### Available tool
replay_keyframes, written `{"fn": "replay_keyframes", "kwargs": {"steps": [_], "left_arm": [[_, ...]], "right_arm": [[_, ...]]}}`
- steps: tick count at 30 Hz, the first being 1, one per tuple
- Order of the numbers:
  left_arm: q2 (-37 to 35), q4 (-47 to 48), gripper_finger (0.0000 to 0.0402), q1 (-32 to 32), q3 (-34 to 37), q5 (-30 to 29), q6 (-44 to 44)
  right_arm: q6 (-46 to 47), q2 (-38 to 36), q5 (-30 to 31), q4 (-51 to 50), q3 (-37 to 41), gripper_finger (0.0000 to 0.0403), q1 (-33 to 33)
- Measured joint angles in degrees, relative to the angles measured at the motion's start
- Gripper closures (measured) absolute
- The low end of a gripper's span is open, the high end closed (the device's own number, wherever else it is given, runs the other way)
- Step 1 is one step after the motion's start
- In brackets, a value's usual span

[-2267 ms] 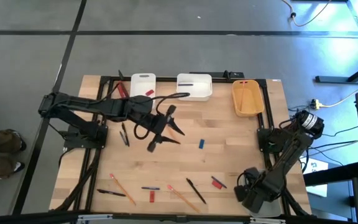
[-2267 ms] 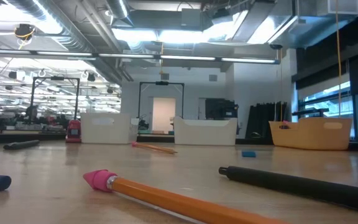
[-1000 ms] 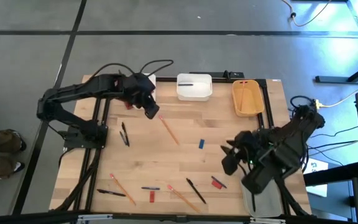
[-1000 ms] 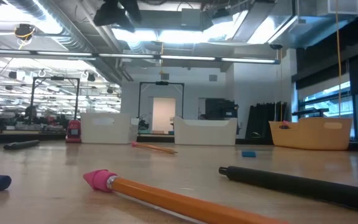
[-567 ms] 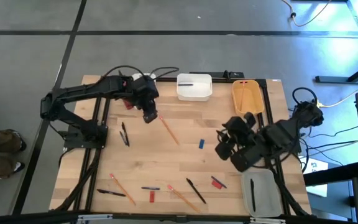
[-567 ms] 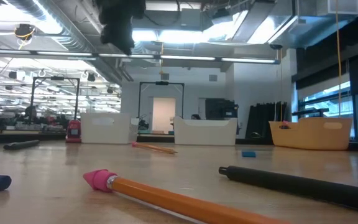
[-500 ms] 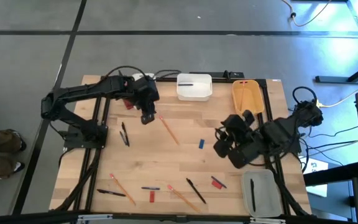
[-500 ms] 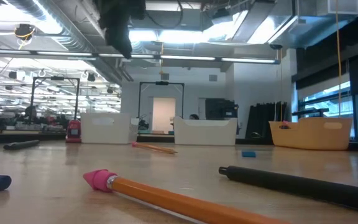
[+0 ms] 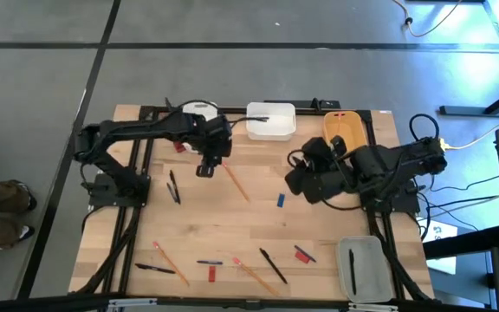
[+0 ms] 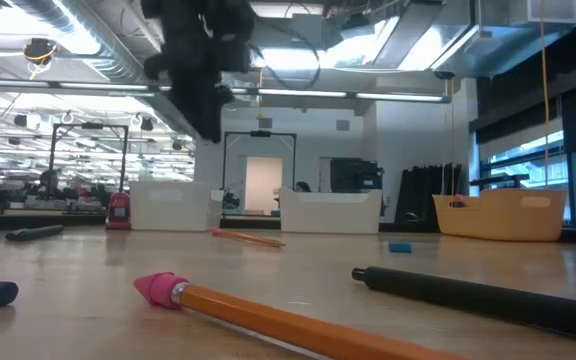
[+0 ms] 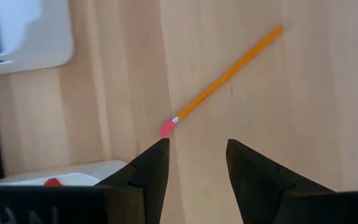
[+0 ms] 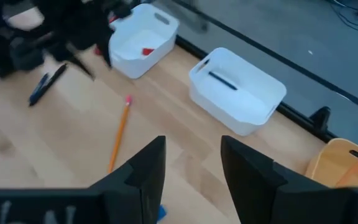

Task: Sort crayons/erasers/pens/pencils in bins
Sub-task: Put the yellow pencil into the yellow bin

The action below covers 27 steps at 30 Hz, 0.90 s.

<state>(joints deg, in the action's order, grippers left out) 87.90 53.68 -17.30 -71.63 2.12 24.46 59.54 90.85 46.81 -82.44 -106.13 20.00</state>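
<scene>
left gripper [image 11: 196,155]: released, empty; pencil [image 11: 224,76] eraser end just ahead of jaws
right gripper [image 12: 191,155]: released, empty, above table

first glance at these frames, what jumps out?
Both arms hang over the far half of the table: the left gripper, open, sits just above the pink-eraser end of a pencil, and the right gripper, also open, hovers mid-table near the yellow-orange bin. Pens and more pencils lie scattered along the near edge, and a grey bin at the near right corner holds one pen.
</scene>
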Motion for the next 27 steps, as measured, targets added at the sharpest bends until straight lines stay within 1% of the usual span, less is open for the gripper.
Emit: {"fn": "replay_keyframes", "kwargs": {"steps": [6,10,14,19,23,27], "left_arm": [[4.4,-3.5,0.025,-0.6,2.2,0.2,9.4],[7.3,-4.7,0.025,-2.0,3.5,0.1,14.2],[10.2,-6.5,0.025,-3.3,3.8,0.7,16.6],[13.5,-9.8,0.025,-4.5,3.8,4.8,19.0],[15.6,-10.0,0.025,-4.6,3.8,4.6,21.8],[16.9,-11.6,0.025,-4.6,3.8,4.6,22.7]], "right_arm": [[0.0,0.0,0.0,0.2,0.0,0.0246,-3.3],[-0.1,0.0,-0.2,0.1,0.0,0.0246,-5.3],[-1.8,0.0,-0.4,0.1,0.0,0.0246,-7.2],[-3.1,0.0,-0.8,0.3,0.0,0.0246,-8.9],[-3.1,0.0,-3.4,0.4,0.0,0.0246,-9.7],[-3.3,0.0,-4.5,0.4,0.0,0.0246,-9.8]]}}
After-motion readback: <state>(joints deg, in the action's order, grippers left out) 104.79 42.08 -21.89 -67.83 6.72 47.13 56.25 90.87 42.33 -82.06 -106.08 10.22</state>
